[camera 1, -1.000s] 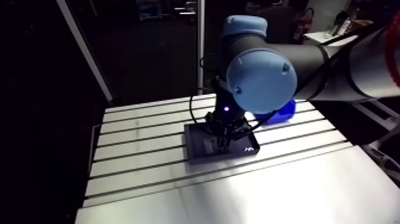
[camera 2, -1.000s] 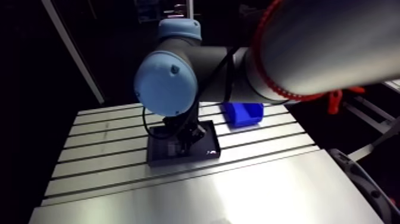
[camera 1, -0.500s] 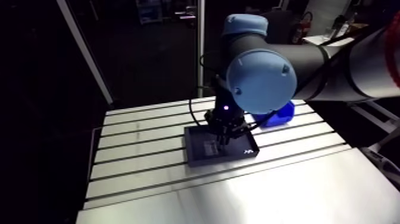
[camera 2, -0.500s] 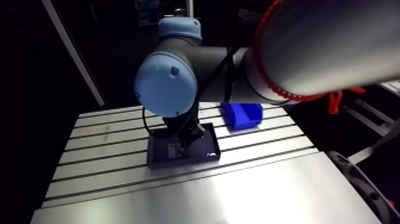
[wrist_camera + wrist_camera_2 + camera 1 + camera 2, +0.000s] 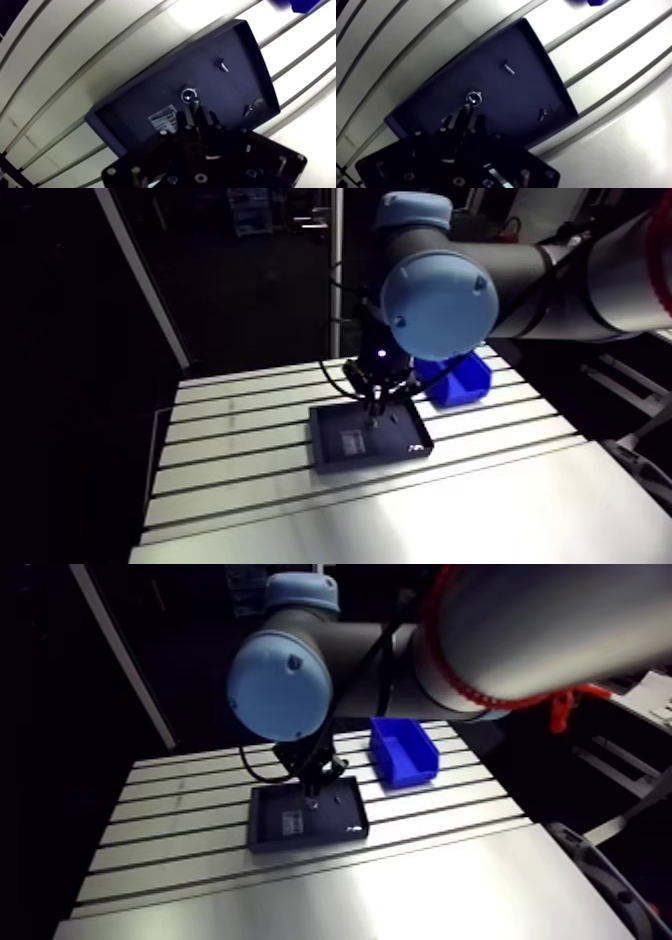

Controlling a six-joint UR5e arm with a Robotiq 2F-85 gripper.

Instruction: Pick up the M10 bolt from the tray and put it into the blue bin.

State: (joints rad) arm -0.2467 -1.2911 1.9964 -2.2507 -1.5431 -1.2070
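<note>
Over a black tray [image 5: 150,85] on the slotted aluminium table [image 5: 250,478], the robot arm's two-finger gripper [image 5: 195,107] hangs pointing straight down, its tips clear of the tray floor in the arm view. The wrist view shows the two dark fingers [image 5: 186,120] drawn close together, with only a narrow gap between them and a slim pale sliver at their tips. Just ahead of those tips, over the middle of the tray, sits the shiny round end of the M10 bolt [image 5: 189,94], ring-like with a dark centre. Whether it hangs from the fingers or rests on the tray floor cannot be told from either view. A white label [image 5: 162,119] lies on the tray floor beside the gripper, partly hidden by it. A small screw [image 5: 221,65] lies farther ahead, toward the tray's far corner and well apart from the bolt. Off to one side, near the tray wall, a second small screw [image 5: 246,110] lies just beside a dull round disc [image 5: 258,103]. The tray sits square across several of the table's slots. The blue bin [image 5: 410,772] stands on the table beyond the tray's far corner, near it but not touching, its open top facing up and its inside dark.
</note>
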